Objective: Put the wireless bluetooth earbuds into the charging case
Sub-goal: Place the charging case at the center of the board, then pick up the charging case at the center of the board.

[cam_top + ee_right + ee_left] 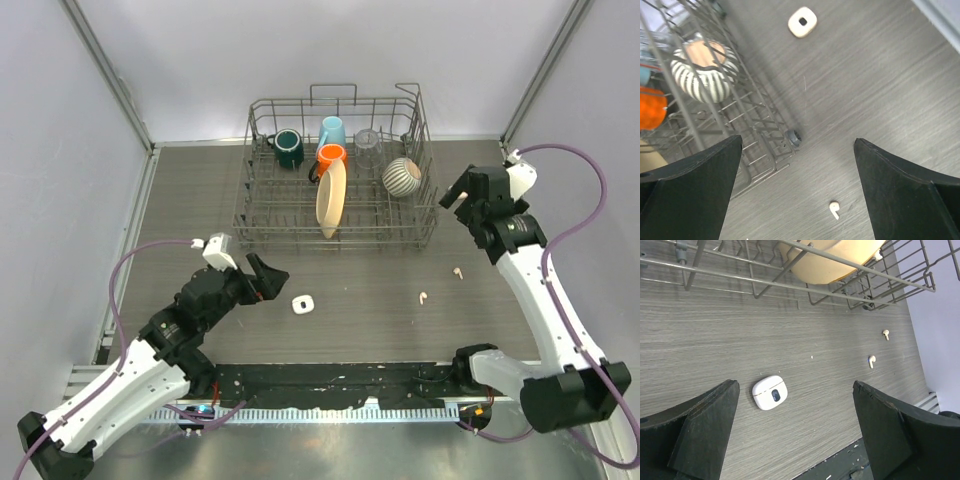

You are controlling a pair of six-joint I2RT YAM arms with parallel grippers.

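At the near edge of the table [375, 300], the two arms rise from their bases.

1. The left gripper [270, 280] is raised over the near left part of the table. Its fingers [705, 425] stand wide apart with nothing held (its wrist view shows the case lying on the table beyond the gap).
2. Just to the right of that gripper, the charging case [303, 304] lies flat on the table. It is white and rounded, with a dark mark at its centre, and nothing touches it. Its lid is down.
3. Two earbuds are in view, both loose on the table and outside the case. The near earbud [423, 297] lies well to the right of the case. The far earbud [458, 271] lies a little beyond it and further right.
4. The right gripper [458, 207] is raised over the far right part of the table, beside the right end of the dish rack [420, 225]. Its fingers [900, 190] are also spread wide and hold nothing.
5. The dish rack stands at the far middle. It holds a dark green mug [289, 148], a blue mug [332, 130], an orange mug [332, 155], a clear glass [368, 140], a striped cup [402, 176] and a cream dish [331, 200] set on edge.
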